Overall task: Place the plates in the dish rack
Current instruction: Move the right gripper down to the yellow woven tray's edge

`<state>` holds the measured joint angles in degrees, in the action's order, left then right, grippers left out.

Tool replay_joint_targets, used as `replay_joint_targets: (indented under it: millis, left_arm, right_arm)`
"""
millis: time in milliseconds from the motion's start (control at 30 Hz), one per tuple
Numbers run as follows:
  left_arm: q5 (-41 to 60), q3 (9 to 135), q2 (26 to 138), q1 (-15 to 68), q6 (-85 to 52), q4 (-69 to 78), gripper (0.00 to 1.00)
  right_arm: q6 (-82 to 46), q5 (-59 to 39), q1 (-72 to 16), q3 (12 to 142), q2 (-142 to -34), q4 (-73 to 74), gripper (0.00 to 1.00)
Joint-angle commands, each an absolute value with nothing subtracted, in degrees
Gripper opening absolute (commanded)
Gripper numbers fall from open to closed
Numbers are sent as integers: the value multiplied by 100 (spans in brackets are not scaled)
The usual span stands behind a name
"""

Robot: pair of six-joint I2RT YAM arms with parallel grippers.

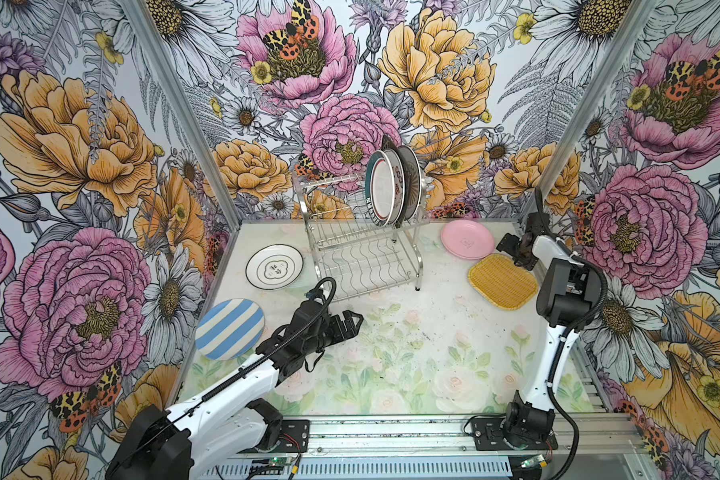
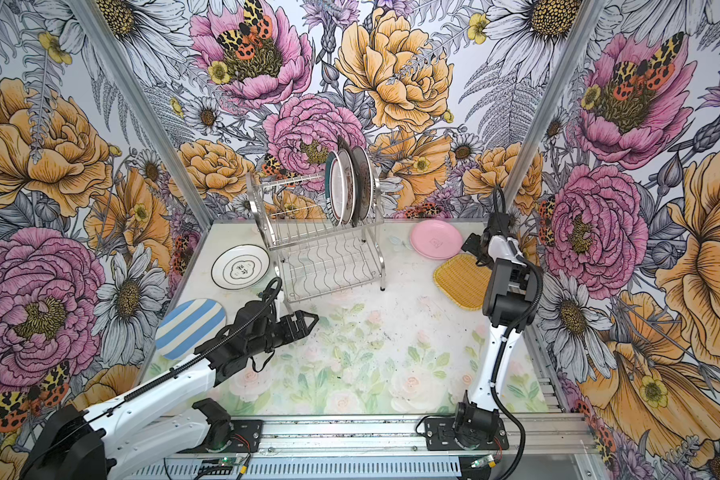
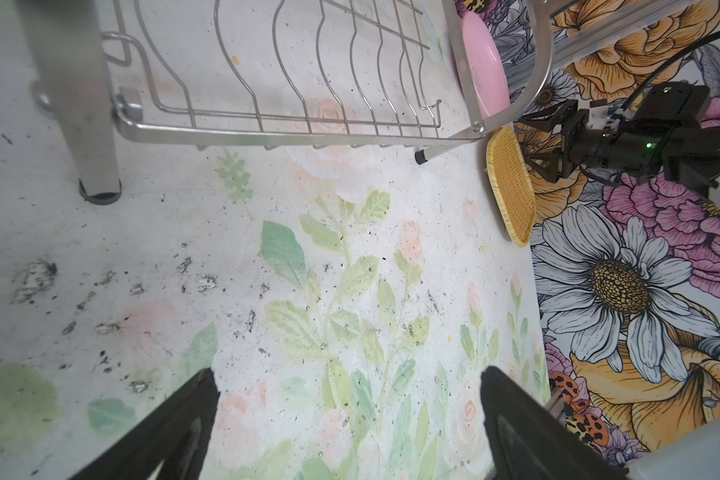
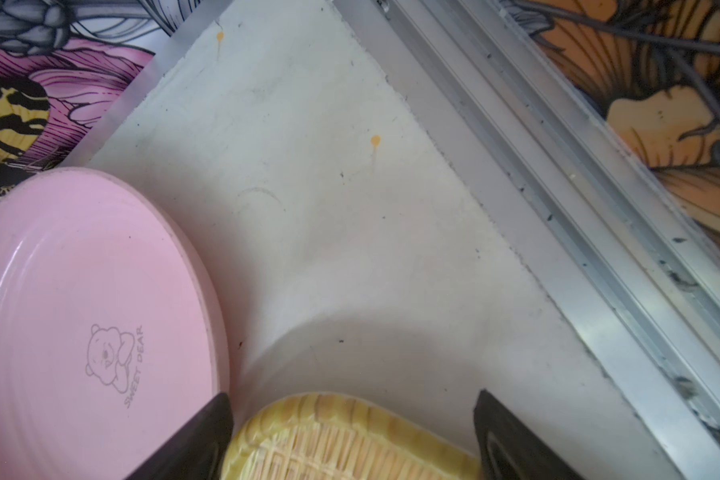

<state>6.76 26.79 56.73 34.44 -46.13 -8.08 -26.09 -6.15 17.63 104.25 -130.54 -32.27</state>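
Black left fingers point(image 1: 348, 323): spread wide with nothing between them, low over bare worktop point(image 1: 425, 357) in front of the rack, aimed toward the right side.
Blue-white striped plate point(image 1: 229, 328): flat at the near-left edge, beside the left forearm. The left arm is the nearer one.
White printed plate point(image 1: 274, 267): flat, farther back on the left, just beside the rack's left frame.
Yellow woven plate point(image 1: 503, 281): flat at the right edge, long axis diagonal from far-left to near-right.
Right fingers point(image 4: 196, 440): wide apart and empty. In the right wrist view, the yellow plate's far corner lies between them. Whether they touch it, I cannot tell.
Key relation: the right arm is nearest the yellow plate and faces its far-right long side. This is probably the next pick, and the flat-lying rim looks awkward to get under.
Pink plate point(image 1: 467, 240): flat at the far right, just beside the yellow plate's far end and 1 right finger.
Dish rack point(image 1: 366, 253): centre back, lower tier empty.
Racked plates point(image 1: 385, 189): at least 3, on edge at the upper tier's right end. The slots to their left are free.
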Motion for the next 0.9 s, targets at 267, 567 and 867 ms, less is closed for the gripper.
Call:
replay_joint_targets:
  millis: [267,567,867]
  left_arm:
    - [558,2830,5589,3462,-4601,-759,99]
    - [624,2828,5636,3450,-4557,-689,99]
    - [670,2733,5572,3430,-4562,-604,99]
  right_arm:
    - [-2517,-1161,1759,10254,-12965,-3158,90]
    - [-2377,-1377,1562,9382,-12337,-3099,90]
    - [-2320,-1582,1109,8026,-11458,-2865,90]
